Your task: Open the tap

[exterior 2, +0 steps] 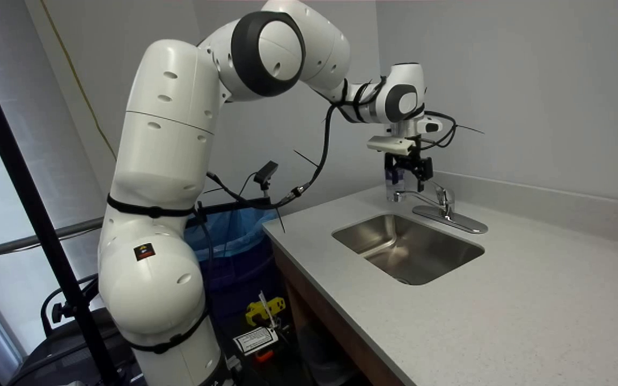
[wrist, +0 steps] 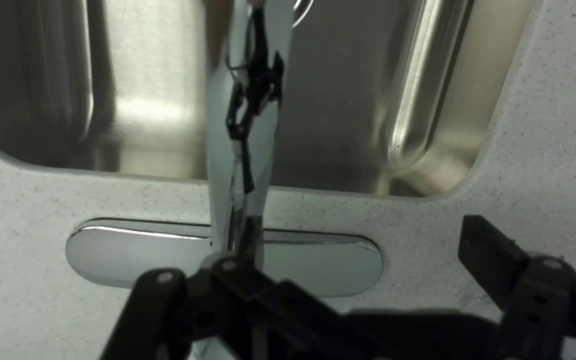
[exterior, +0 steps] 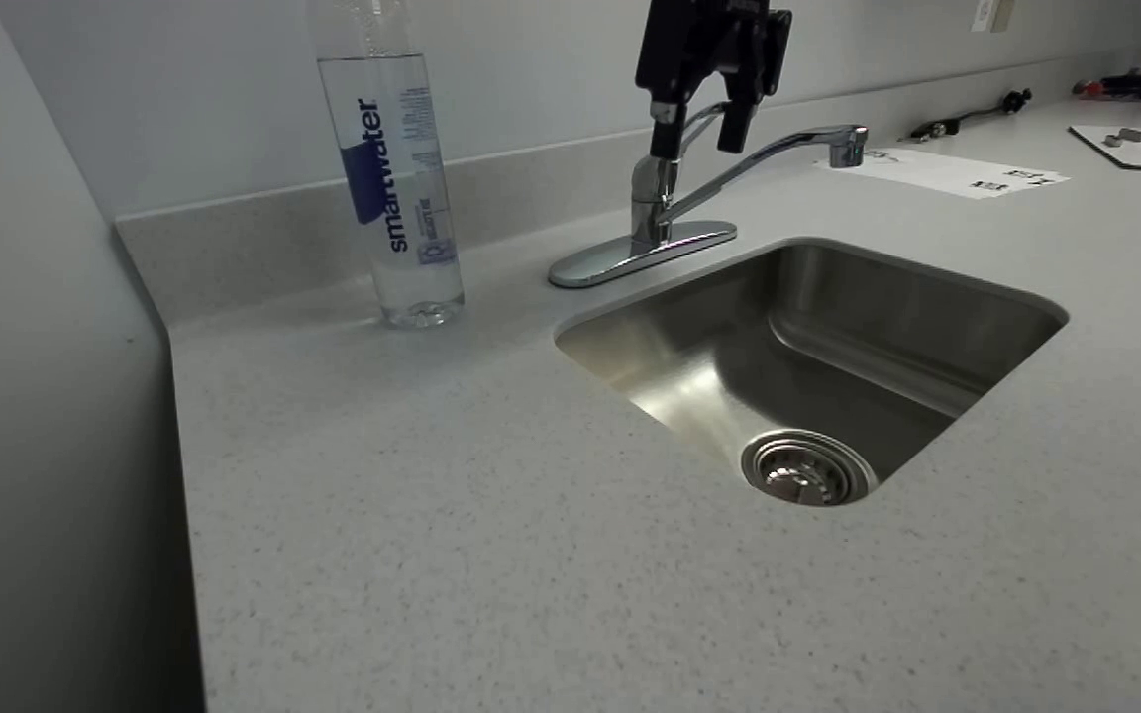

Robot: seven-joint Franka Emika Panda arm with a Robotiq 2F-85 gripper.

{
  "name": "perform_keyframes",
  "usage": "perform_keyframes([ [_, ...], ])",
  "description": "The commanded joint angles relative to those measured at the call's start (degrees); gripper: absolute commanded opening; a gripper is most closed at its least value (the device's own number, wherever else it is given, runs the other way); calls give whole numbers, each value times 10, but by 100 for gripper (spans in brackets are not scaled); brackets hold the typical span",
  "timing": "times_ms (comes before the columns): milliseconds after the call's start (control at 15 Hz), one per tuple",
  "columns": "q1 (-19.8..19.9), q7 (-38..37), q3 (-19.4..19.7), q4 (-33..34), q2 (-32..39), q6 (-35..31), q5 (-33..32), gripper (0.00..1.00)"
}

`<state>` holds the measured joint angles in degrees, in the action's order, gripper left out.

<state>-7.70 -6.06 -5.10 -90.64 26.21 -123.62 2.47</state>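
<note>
Nearby, in an exterior view, a pale speckled bench (exterior: pixel 412 594) fills the foreground, with a steel sink (exterior: pixel 927 307) let into it. A tall water bottle (exterior: pixel 387 198) stands upright to one side, apart from the sink. Just behind the sink is the tap (exterior: pixel 645 213), shiny chrome on an oval base plate (exterior: pixel 598 262), its low curved spout (exterior: pixel 769 153) reaching over the sink; no water shows at its end. Directly over the tap, two black jaws point down from the robot arm (exterior 2: pixel 164 134), spread apart and gripping nothing. In the wrist view one jaw overlaps the tap's chrome while its partner hangs out over the bench; whether either touches the lever (exterior: pixel 701 120), or whether the lever lies between them, cannot be told. The step in hand appears to be placing the jaws at the lever, with the tap not yet opened. The next move probably calls for settling one jaw firmly against the lever, likely from beneath, then a slow, steady lift rather than a squeeze. Farther off, a white paper sheet (exterior: pixel 937 172) lies along the bench.
</note>
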Motion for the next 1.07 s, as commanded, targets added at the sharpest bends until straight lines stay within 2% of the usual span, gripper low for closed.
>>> perform_keyframes([
  [0,-12,-11,7,41,29,-13,-20,100],
  [600,-16,-23,26,49,31,-90,-73,100],
  [1000,-19,-54,36,43,32,-151,-82,100],
])
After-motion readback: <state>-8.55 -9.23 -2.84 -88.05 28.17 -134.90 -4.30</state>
